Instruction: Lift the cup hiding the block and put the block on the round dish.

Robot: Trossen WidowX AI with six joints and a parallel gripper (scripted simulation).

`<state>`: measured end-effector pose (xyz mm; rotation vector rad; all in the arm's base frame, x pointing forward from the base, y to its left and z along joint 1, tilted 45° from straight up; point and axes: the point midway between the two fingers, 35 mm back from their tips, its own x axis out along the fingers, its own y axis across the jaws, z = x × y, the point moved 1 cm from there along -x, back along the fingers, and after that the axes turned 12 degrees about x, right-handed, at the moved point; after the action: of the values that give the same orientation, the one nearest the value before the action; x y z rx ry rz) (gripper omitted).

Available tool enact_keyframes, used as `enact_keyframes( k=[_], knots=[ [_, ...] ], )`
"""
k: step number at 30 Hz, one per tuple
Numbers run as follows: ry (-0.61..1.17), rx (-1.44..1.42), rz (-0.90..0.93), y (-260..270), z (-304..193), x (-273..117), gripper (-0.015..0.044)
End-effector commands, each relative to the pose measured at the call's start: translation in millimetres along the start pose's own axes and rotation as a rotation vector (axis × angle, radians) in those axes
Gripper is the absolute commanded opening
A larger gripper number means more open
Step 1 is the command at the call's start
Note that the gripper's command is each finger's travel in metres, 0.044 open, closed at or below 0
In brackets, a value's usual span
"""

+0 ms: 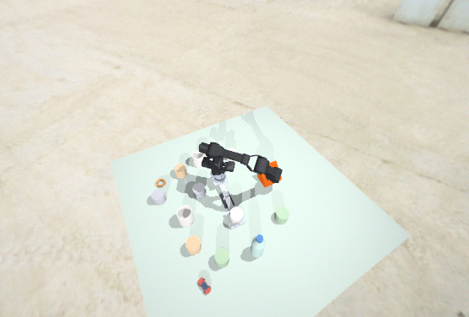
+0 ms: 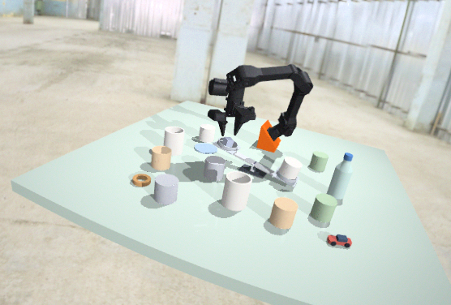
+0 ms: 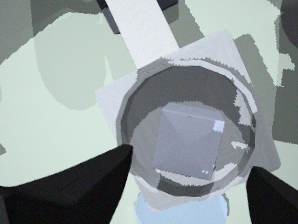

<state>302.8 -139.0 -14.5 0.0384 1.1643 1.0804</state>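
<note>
The spread gripper (image 1: 218, 172) (image 2: 229, 134) (image 3: 190, 165) hangs over a faceted, seemingly smooth grey block (image 2: 227, 142) (image 3: 188, 142).

Lavender block (image 2: 228, 142) (image 3: 189, 142), pale blue dish (image 2: 205, 148) (image 3: 181, 209), white cup (image 1: 236, 215) (image 2: 290, 168), black gripper (image 2: 229, 134) (image 3: 190, 165).

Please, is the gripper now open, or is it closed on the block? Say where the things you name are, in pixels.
Open: the gripper (image 2: 229, 134) has its fingertips apart above the block (image 2: 228, 142) (image 3: 188, 142).

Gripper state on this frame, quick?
Gripper: open, nothing between the fingers, hovering above the pale grey-lilac block in the balance's raised pan.
</note>
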Motion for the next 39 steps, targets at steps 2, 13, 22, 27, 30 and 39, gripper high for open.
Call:
enact_keyframes(
  k=[2, 13, 22, 27, 30, 39],
  knots=[
    [-0.005, 0.004, 0.002, 0, 1, 8, 0.026],
    [-0.005, 0.004, 0.002, 1, 1, 26, 0.026],
    [-0.005, 0.004, 0.003, 1, 1, 33, 0.0181],
    [-0.005, 0.004, 0.003, 1, 1, 33, 0.0128],
    [-0.005, 0.004, 0.003, 1, 1, 33, 0.0089],
    [-0.004, 0.004, 0.001, -3, 2, -1, 0.0]
  ],
)
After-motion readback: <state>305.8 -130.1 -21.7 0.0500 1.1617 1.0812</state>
